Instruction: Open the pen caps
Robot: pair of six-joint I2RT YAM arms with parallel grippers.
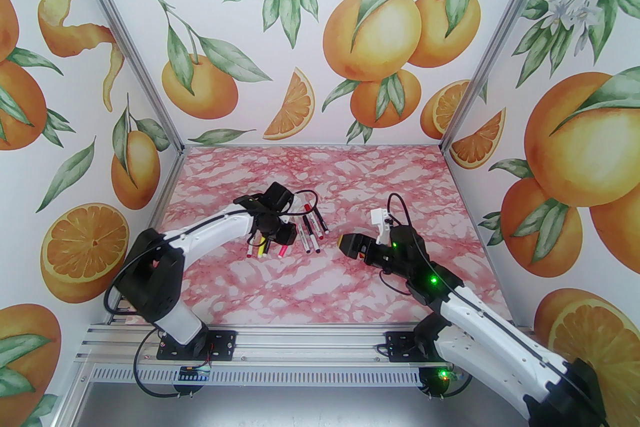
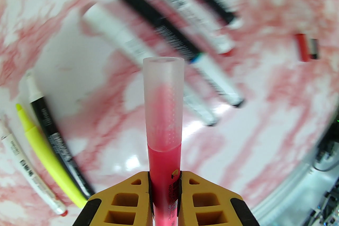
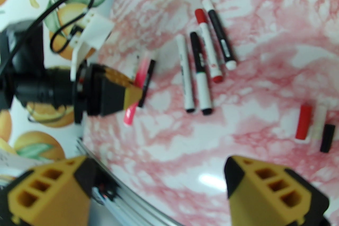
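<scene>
- We see a glossy tabletop (image 1: 325,295) with pink-and-white marble print.
- The left gripper (image 2: 164,180) has yellow-orange plastic fingers (image 2: 140,193) with hollow cells and black edges. It is clamped on the barrel of the pink highlighter (image 2: 164,158), which points straight out from the jaws.
- The frosted cap (image 2: 163,87) is a translucent rounded sleeve, dimpled inside. It is seated on the highlighter's far end.
- The right gripper (image 3: 157,166) has its jaws spread wide with nothing between them, and it hangs over bare table.
- Three loose caps, all stubby cylinders, lie side by side on the table near the right gripper: red cap (image 3: 303,122), pale cap (image 3: 319,120) and black cap (image 3: 327,138).
- Four capped markers (image 3: 201,74) lie in a rough row between the grippers. The barrels are white and black, with red, black and white ends.
- Beside the left gripper lie a yellow highlighter (image 2: 45,145) with its chisel tip bare, a black marker (image 2: 53,137) and a white marker (image 2: 29,169).
- The barrels carry print, but it is too blurred for us to read.
</scene>
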